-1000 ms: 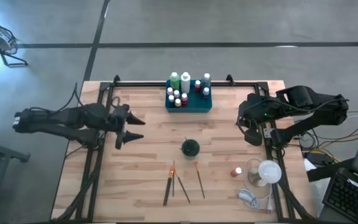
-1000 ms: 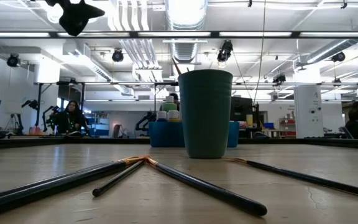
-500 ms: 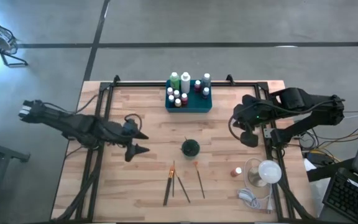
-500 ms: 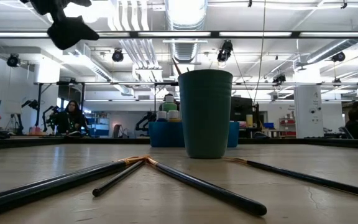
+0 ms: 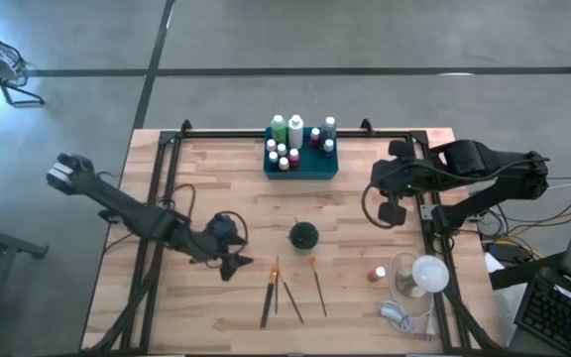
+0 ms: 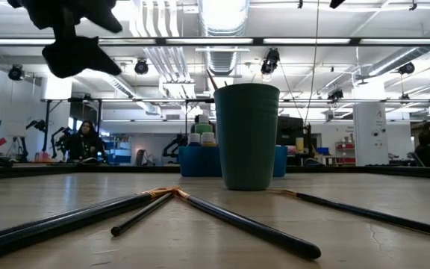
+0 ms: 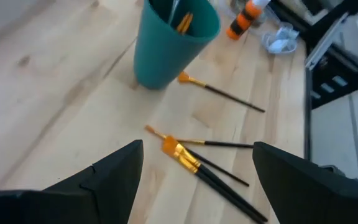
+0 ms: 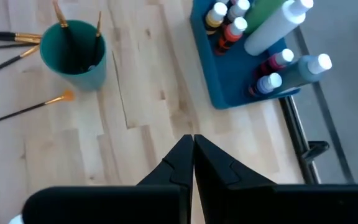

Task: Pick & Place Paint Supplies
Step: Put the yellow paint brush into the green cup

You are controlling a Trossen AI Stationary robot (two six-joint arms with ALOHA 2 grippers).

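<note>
Left gripper point(image 5: 234, 264) wide open, empty, above table point(image 5: 216, 307) beside loose paintbrushes point(image 5: 284, 293); right gripper point(image 5: 393, 211) closed, empty, near right edge.

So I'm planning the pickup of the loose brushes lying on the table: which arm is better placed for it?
Left. Its tool is open and hovers just beside the three crossed brushes, which lie straight ahead in its wrist view. The right tool is shut and sits nearer the tray, farther off.
</note>
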